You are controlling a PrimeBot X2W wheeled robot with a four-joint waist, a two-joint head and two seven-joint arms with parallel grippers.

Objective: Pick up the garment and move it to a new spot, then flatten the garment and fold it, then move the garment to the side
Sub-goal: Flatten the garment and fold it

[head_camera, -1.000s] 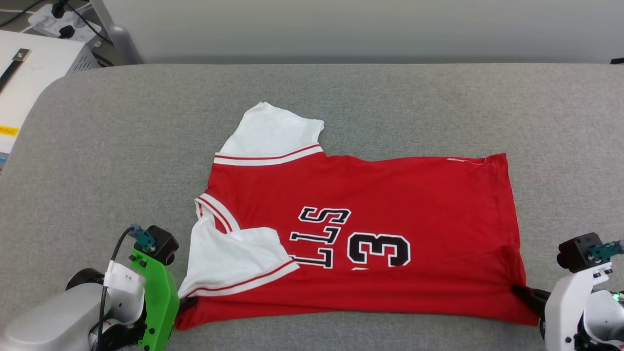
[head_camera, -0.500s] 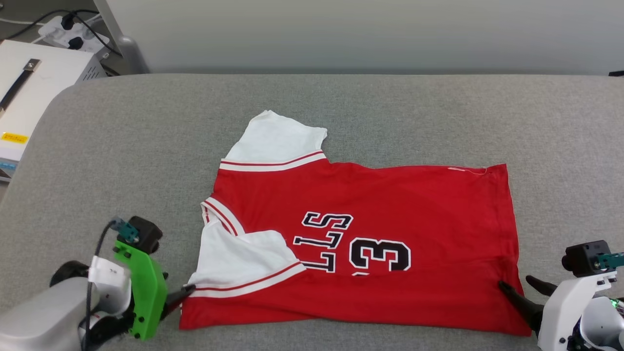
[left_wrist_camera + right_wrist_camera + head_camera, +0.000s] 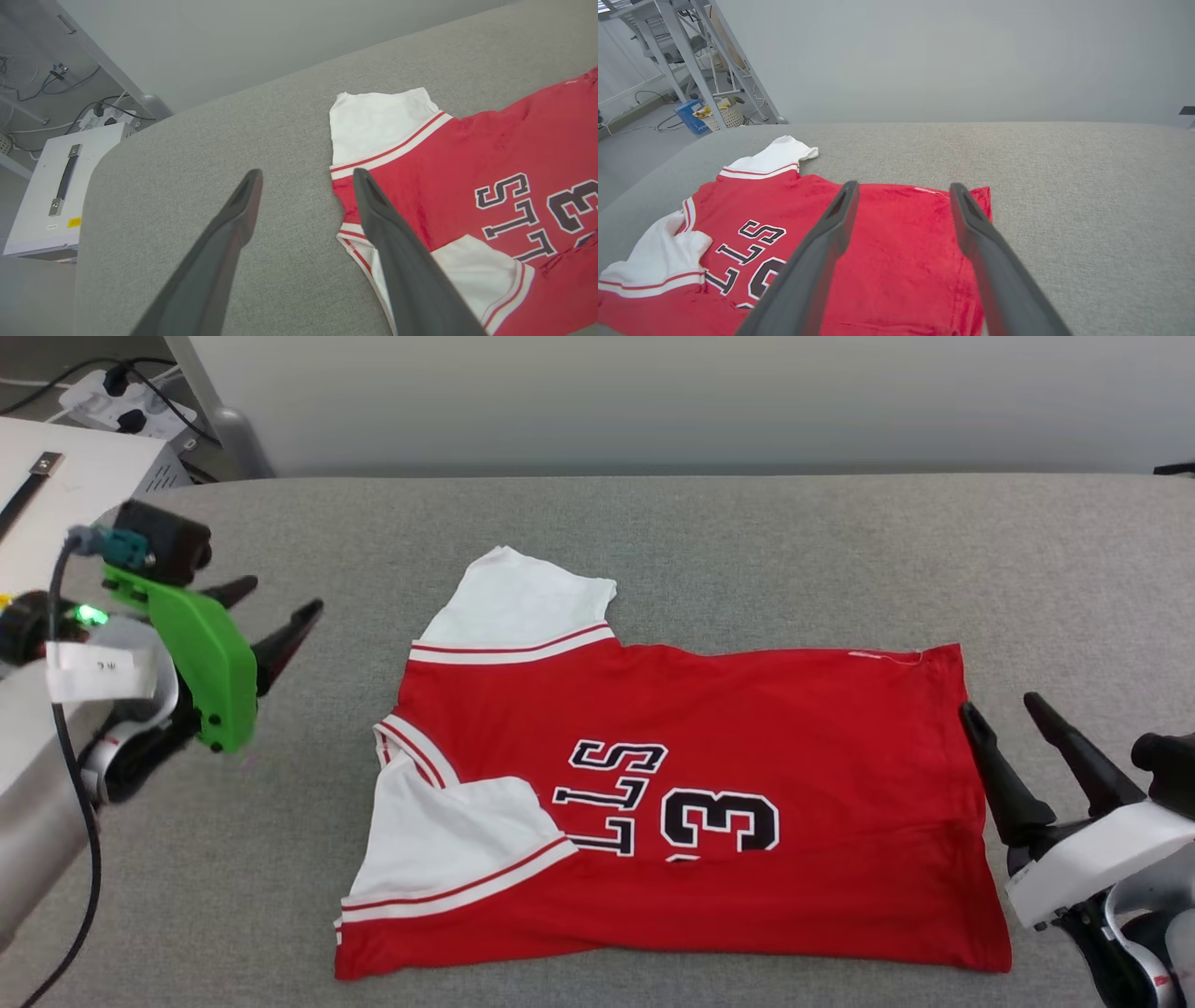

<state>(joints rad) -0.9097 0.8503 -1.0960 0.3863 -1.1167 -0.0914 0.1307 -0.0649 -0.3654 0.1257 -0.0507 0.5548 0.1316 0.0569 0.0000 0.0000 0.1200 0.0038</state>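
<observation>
The left claw (image 3: 280,597) gapes wide and empty, held over the grey worktop (image 3: 747,541) well left of the garment (image 3: 747,737), its forearm angling in from the near-left. The right claw (image 3: 999,707), equally wide and empty, stands at the hem. The garment lies folded mid-worktop.

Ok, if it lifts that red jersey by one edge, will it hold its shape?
Probably not: the jersey lies limp and flat, one white sleeve flopped over its chest, so it would likely droop. It looks thin, so probably light. Pushed, it may bunch rather than slide on the textured grey cushion.
</observation>
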